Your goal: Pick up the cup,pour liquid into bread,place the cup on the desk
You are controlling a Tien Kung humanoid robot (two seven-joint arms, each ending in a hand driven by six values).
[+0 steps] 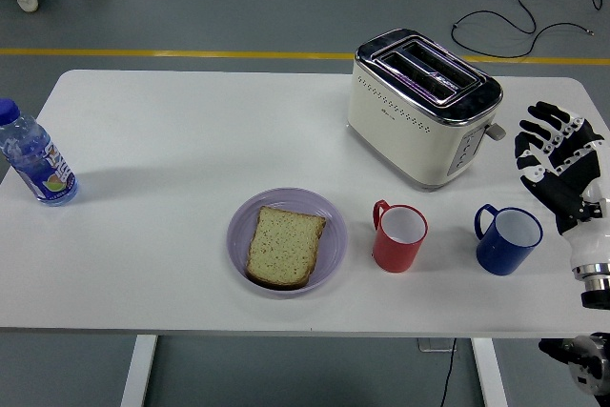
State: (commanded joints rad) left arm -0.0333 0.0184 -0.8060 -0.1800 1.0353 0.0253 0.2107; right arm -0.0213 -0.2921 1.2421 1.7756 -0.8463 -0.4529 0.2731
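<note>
I judge the cup already set back down and released: my right hand (556, 161) hovers with fingers half curled, holding nothing, just beyond the blue cup (508, 239) at the table's right. The slice of bread (284, 245) lies on the purple plate (330, 219), past the red cup (398, 235). Next I need only draw the empty hand back, away from the cups.
</note>
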